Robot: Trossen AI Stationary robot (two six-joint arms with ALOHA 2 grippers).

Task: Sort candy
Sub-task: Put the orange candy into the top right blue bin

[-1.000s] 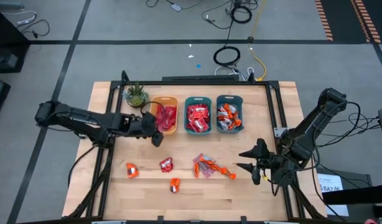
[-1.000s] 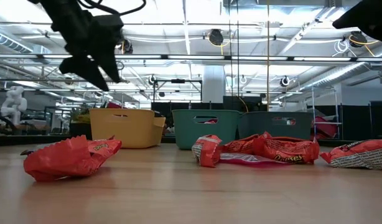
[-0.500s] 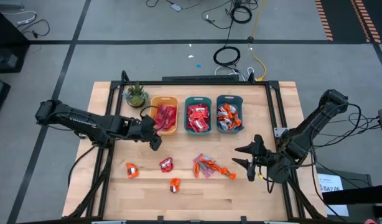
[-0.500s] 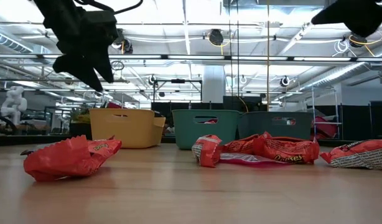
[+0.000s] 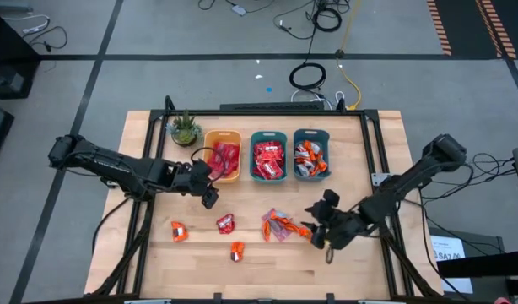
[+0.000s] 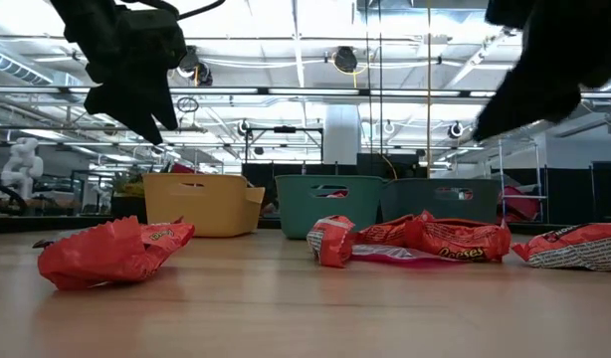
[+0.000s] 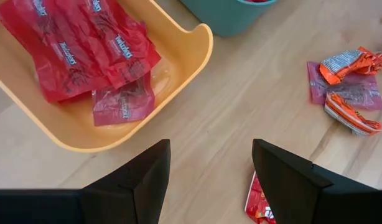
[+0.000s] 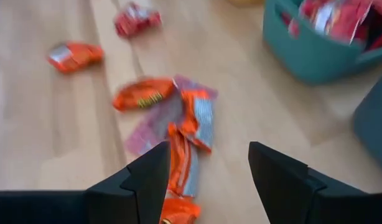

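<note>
Right hand (image 8: 203,180) open above candy (image 8: 178,124)

A grey floor (image 5: 65,84) with dark seams and loose cables (image 5: 310,76) surrounds the wooden table (image 5: 360,262).

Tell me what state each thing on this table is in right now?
Left gripper: fingers open, empty, near the yellow bin.
Right gripper: fingers open, empty, over the orange pile.
Yellow bin: holds long red packets.
Middle teal bin: holds red packets.
Right teal bin: holds orange pieces.
Orange candy pile: loose, unsorted.
</note>
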